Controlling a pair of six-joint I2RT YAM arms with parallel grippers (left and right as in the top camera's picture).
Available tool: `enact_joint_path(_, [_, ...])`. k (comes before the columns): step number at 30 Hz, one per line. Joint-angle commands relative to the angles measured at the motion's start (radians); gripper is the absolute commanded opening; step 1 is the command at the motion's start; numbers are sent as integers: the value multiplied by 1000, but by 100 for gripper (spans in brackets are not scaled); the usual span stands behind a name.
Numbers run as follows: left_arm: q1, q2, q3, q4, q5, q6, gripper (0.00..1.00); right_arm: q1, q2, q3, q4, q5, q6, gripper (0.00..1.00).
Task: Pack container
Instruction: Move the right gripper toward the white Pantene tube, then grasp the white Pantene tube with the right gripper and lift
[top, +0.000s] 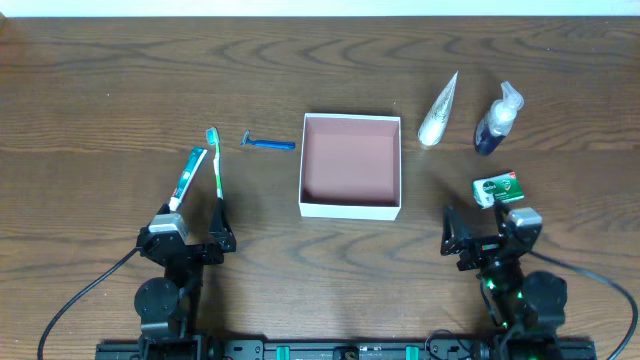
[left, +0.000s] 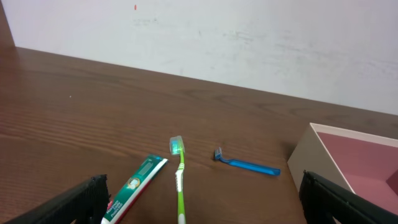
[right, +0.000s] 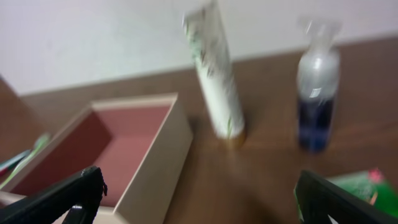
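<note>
The container (top: 349, 209), a square shallow box with white walls and a pink inside, sits empty at the table's middle; its wall also shows in the wrist views (left: 317, 155) (right: 158, 162). Left of it lie a blue razor (top: 270, 144) (left: 249, 166), a green toothbrush (top: 216, 160) (left: 181, 180) and a green toothpaste tube (top: 189, 176) (left: 135, 186). My left gripper (top: 192, 228) (left: 202, 183) stands open just short of the toothbrush and toothpaste. My right gripper (top: 485, 232) (right: 198, 180) is open and holds nothing, near the container's right front corner.
To the container's right are a white tube (top: 438, 112) (right: 217, 74), a dark blue spray bottle (top: 497, 120) (right: 317, 93) and a small green-and-white soap box (top: 498, 188) (right: 357, 186) just ahead of the right gripper. A pale wall backs the table.
</note>
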Motion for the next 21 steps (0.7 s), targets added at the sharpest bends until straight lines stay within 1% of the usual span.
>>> enact_joint_path(1, [6, -4, -29, -15, 0, 2, 98, -9, 127, 159, -15, -51, 8, 99])
enact_joint_path(6, [6, -4, -29, -15, 0, 2, 98, -8, 445, 468, -123, -75, -66, 99])
enact_joint_path(8, [6, -4, -29, -14, 0, 2, 98, -3, 589, 621, -222, -85, -89, 99])
enact_joint_path(12, [6, -4, -29, -15, 0, 2, 98, 22, 887, 977, -513, -85, -143, 99])
enact_joint_path(15, [6, -4, -29, -15, 0, 2, 98, 32, 1062, 1199, -667, -115, -141, 99])
enact_joint_path(16, [6, -4, -29, -15, 0, 2, 98, 32, 1105, 1247, -678, -151, -114, 99])
enact_joint_path(18, [6, -4, -29, -15, 0, 2, 98, 32, 1173, 1313, -690, -251, -105, 99])
enact_joint_path(19, [6, -4, -29, -15, 0, 2, 98, 32, 1199, 1330, -676, -314, -109, 99])
enact_joint_path(21, [6, -4, -29, -14, 0, 2, 98, 33, 1239, 1345, -619, -380, -144, 99])
